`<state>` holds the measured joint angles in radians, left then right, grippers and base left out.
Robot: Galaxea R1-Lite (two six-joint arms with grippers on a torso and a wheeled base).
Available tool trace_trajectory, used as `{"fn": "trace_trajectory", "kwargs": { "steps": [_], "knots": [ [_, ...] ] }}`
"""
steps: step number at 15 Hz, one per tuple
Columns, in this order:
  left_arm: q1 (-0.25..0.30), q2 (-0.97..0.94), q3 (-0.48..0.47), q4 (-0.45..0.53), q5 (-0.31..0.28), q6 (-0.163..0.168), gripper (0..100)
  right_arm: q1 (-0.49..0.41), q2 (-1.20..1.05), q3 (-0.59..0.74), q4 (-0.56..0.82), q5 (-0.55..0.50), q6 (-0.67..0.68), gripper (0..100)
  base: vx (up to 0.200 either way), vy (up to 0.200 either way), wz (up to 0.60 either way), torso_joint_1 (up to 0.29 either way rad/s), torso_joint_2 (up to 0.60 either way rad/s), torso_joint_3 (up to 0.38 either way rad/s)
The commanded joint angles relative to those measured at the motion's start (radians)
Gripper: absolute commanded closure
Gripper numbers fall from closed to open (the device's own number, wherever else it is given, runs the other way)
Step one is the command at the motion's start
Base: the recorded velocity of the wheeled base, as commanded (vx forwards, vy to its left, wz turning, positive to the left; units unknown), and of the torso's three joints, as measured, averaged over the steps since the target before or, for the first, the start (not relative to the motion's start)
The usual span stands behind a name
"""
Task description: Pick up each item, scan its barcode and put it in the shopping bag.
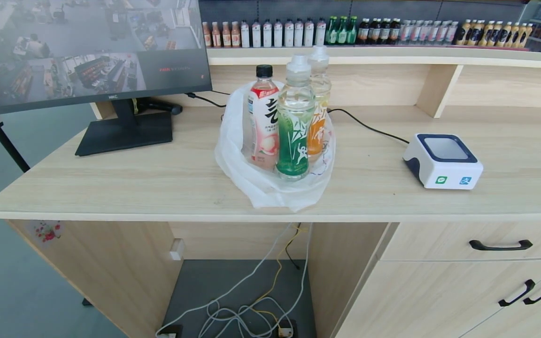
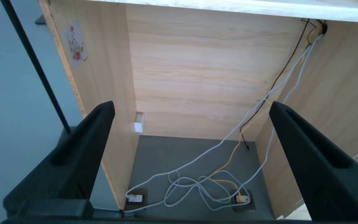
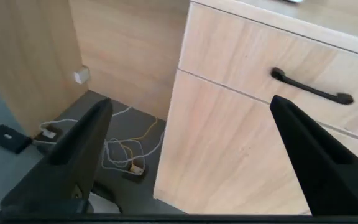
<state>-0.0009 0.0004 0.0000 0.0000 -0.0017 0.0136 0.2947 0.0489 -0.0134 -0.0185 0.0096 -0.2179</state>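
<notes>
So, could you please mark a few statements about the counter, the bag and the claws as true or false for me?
1. Three bottles stand upright in the shopping bag. True.
2. The scanner sits to the robot's left of the bag. False: it sits to the right.
3. The left claw holds a bottle. False: it is open and empty, below the counter.
4. The green-labelled bottle stands in front of the orange-labelled bottle. True.
5. The right claw is open, near a drawer front. True.
</notes>
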Motion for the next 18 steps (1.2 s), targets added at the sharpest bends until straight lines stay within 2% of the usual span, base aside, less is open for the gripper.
{"fn": "trace_trajectory", "kwargs": {
  "steps": [1, 6, 8, 9, 13, 18],
  "knots": [
    [-0.001, 0.000, 0.000, 0.000, 0.000, 0.000, 0, -0.167, 0.046, 0.000, -0.004, -0.003, 0.006, 0, 0.000, 0.000, 0.00, 0.000, 0.00, 0.000],
    [-0.001, 0.000, 0.000, 0.000, 0.000, 0.000, 0, -0.210, 0.048, -0.003, 0.003, -0.060, 0.106, 0, 0.000, 0.000, 0.00, 0.000, 0.00, 0.000],
    [-0.001, 0.000, 0.000, 0.000, 0.000, -0.001, 0, -0.341, 0.052, -0.005, 0.012, -0.042, 0.126, 0, 0.000, 0.000, 0.00, 0.000, 0.00, 0.000],
    [-0.001, 0.000, 0.000, 0.000, 0.000, -0.001, 0, -0.358, 0.037, -0.005, 0.019, -0.002, 0.127, 0, 0.000, 0.000, 0.00, 0.000, 0.00, 0.000],
    [-0.001, 0.000, 0.000, 0.000, 0.000, -0.003, 0, -0.266, 0.002, 0.012, 0.015, 0.017, 0.144, 0, 0.000, 0.000, 0.00, 0.000, 0.00, 0.000],
    [-0.001, 0.000, 0.000, 0.000, 0.000, -0.003, 0, -0.273, -0.011, 0.012, 0.017, 0.017, 0.196, 0, 0.000, 0.000, 0.00, 0.000, 0.00, 0.000]
  ]
}}
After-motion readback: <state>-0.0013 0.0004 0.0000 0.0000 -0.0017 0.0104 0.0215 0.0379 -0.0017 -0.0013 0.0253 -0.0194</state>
